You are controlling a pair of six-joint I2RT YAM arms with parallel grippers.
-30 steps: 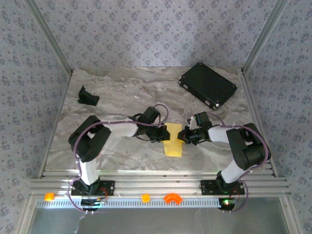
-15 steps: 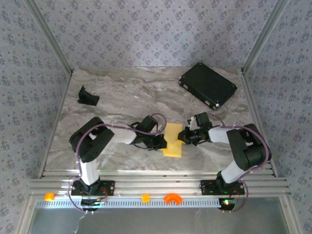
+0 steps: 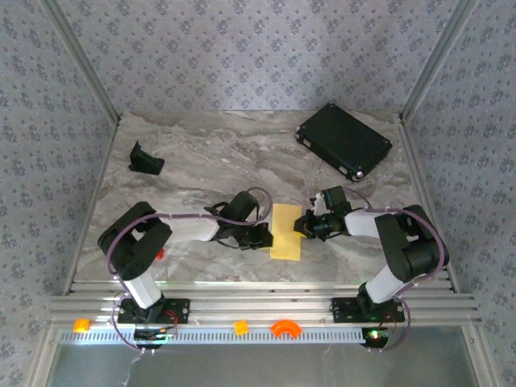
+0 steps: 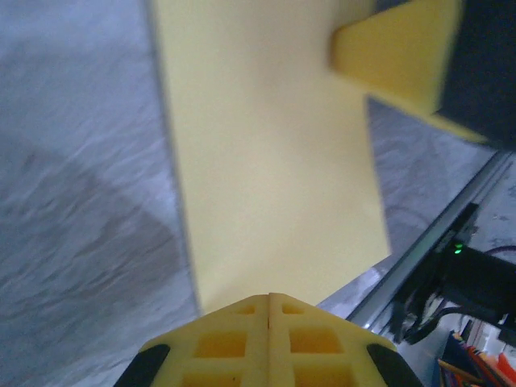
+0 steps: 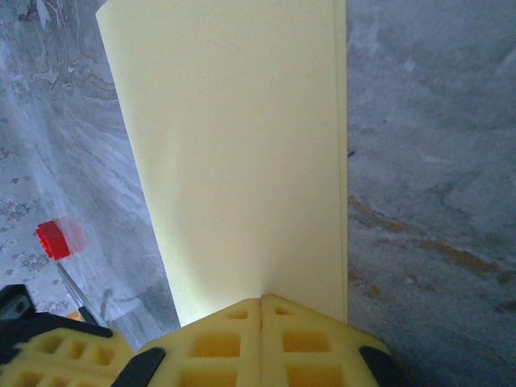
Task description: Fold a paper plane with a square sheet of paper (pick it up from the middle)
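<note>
Along the front rail (image 3: 258,305), three orange pieces (image 3: 81,325) are sitting, spread from the far left to the middle. Up on the table (image 3: 185,145), at the back left, a small black bracket (image 3: 145,159) is standing by itself, well apart from everything else. Nearer the front, a red block (image 3: 159,253) is lying just beside the bend of the left arm (image 3: 189,228), which is reaching rightward, low over the marble.

At the end of that arm, the left gripper (image 3: 264,236) is pressing its jaws tightly together with nothing between them. Its closed tips are touching the left edge of the paper (image 3: 286,231). Folded into a long rectangle, the paper is lying flat on the table near the front middle, directly between the two grippers. Seen from the right wrist, a doubled edge is running along one of its long sides.

From the other side, the right gripper (image 3: 305,226) is meeting the paper's right edge, about midway along it. Its jaws are likewise closing fully on each other, gripping nothing, the tips resting on the sheet.

Farther right, at the back corner, the case (image 3: 345,141) is lying at an angle, well apart from the paper
</note>
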